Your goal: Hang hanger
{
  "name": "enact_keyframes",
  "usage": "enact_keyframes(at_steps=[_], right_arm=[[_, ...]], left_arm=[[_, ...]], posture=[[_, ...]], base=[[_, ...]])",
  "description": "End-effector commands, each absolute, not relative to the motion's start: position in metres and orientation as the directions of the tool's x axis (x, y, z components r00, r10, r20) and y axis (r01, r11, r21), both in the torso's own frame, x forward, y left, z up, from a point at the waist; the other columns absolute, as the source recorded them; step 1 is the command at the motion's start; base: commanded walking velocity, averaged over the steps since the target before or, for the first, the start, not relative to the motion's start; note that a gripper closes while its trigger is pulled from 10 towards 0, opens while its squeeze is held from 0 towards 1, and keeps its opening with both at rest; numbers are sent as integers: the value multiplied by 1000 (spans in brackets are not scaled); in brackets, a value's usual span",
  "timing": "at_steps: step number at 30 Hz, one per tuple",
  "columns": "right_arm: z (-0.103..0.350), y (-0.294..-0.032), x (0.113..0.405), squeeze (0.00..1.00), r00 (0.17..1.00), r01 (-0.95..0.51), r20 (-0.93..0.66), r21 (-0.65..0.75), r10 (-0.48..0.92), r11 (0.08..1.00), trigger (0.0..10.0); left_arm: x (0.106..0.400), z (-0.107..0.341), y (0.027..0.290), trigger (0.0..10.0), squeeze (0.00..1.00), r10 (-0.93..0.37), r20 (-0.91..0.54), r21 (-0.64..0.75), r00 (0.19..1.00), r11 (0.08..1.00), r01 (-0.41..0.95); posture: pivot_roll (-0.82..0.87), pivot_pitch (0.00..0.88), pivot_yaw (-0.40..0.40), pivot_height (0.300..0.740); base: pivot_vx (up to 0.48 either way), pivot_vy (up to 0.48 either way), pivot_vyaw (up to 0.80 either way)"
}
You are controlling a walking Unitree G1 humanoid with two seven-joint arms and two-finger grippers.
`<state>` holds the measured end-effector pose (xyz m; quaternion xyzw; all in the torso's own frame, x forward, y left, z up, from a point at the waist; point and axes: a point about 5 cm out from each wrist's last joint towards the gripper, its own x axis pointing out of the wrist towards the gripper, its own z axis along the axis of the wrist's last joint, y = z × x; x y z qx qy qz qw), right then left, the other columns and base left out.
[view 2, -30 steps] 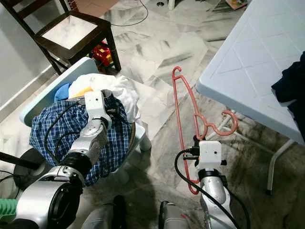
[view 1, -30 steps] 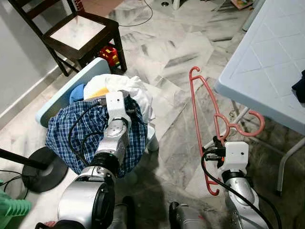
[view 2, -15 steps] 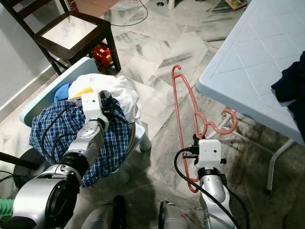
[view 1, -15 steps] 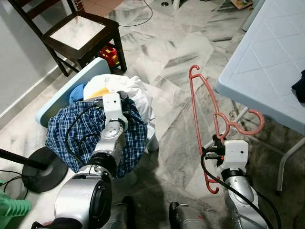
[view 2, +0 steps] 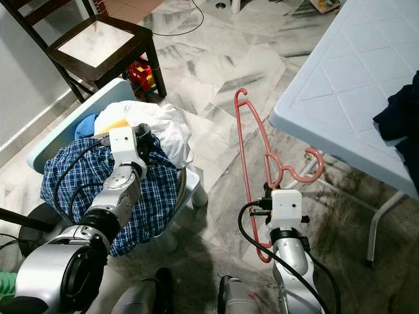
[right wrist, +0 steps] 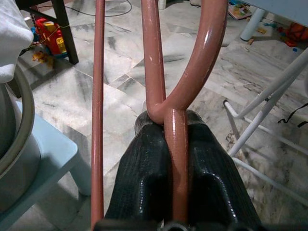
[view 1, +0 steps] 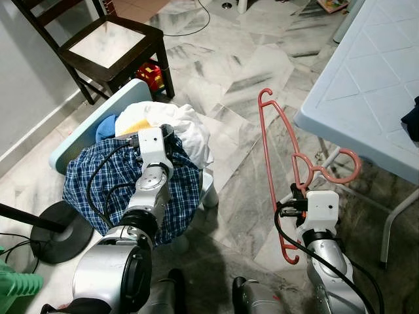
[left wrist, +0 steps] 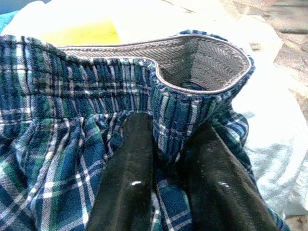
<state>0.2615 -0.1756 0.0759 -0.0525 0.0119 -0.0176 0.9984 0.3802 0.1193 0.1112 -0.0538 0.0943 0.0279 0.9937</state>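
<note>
At your far left, a dark wooden chair (view 1: 108, 46) stands on the marble floor (view 1: 242, 72). Below it a pale blue plastic chair holds a tub heaped with clothes. Your left claw (left wrist: 166, 159) is clenched on the elastic waistband of the blue plaid shorts (view 1: 118, 176) on top of that heap, one black finger (left wrist: 130, 163) either side of a fold of cloth. White (view 1: 183, 127) and yellow (view 1: 134, 125) garments lie just behind it.

Moving right, the red hanger (view 1: 278, 157) is held on its side, rather flat in the air over the floor, its hook (view 1: 337, 167) curling toward the white tabletop (view 1: 366, 85). Your right claw (right wrist: 174, 139) is grasping it by one shoulder, where the curved loop joins it, fingers closed tight around the shoulder. A dark garment (view 2: 399, 111) lies on the tabletop at far right.

The likely trouble from here: the hook sits close to the tabletop's edge and its white legs (view 1: 393, 222), so a careless swing could snag it there. The grip is on a thin, smooth shoulder, and the hanger may twist in the claw as you turn. If the left arm lifts while clamped, the shorts could drag the neighbouring laundry out of the tub.
</note>
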Motion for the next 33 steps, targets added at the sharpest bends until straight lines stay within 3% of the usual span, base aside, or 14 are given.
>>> enact_keyframes(at_steps=[1, 22, 28, 33], right_arm=[[72, -176, 258, 0, 999, 38, -30, -103, -41, 994, 10000], [71, -175, 259, 0, 998, 47, -28, -100, -50, 994, 10000], [70, -179, 257, 0, 998, 57, -27, -104, -60, 993, 10000], [69, -178, 258, 0, 998, 50, -31, -105, -53, 993, 10000]], left_arm=[[378, 107, 119, 0, 0, 43, -204, -86, 978, 994, -62], [369, 108, 104, 0, 0, -41, -92, -55, 995, 998, 36], [344, 107, 113, 0, 0, -127, 40, 103, 991, 987, 123], [325, 98, 124, 0, 0, -168, 62, 190, 984, 970, 154]], posture=[[-100, 274, 22, 740], [-91, 265, 35, 740], [-82, 265, 31, 740], [-61, 264, 23, 740]], base=[[0, 0, 0], [0, 0, 0], [0, 0, 0], [0, 0, 0]])
